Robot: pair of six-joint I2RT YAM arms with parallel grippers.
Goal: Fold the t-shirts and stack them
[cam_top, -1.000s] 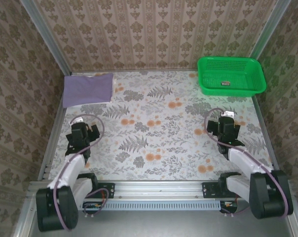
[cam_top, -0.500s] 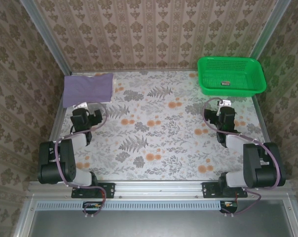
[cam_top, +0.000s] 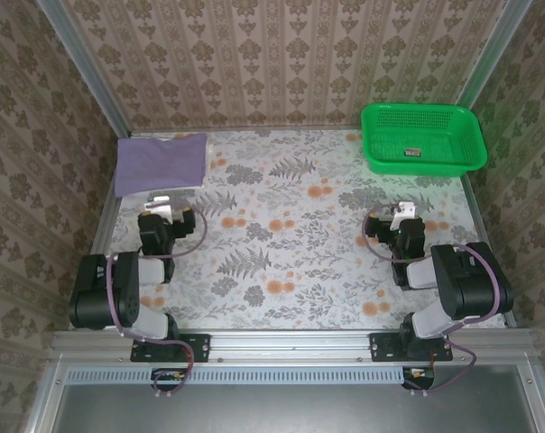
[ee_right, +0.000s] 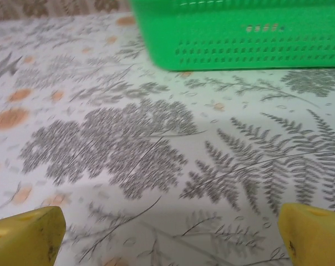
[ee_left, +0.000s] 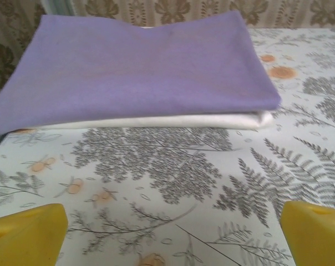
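Observation:
The t-shirts lie folded in one stack at the table's far left corner: the purple one [cam_top: 161, 162] on top, the cream one showing as a thin edge beneath it [ee_left: 156, 122]. In the left wrist view the purple shirt [ee_left: 140, 66] spreads across the upper half. My left gripper [cam_top: 155, 209] hovers just in front of the stack, open, its yellow fingertips [ee_left: 29, 230] wide apart over bare tablecloth. My right gripper [cam_top: 401, 215] stands open on the right side, nothing between its yellow fingertips [ee_right: 317, 233].
A green mesh basket [cam_top: 422, 137] sits at the far right corner with a small dark item [cam_top: 411, 152] inside; its near wall [ee_right: 239, 33] faces the right gripper. Patterned walls and metal rails [cam_top: 101, 225] border the floral table.
Both arms have folded up over their bases, and both grippers have shifted a little farther from the near edge. The shirt stack and basket have not moved.

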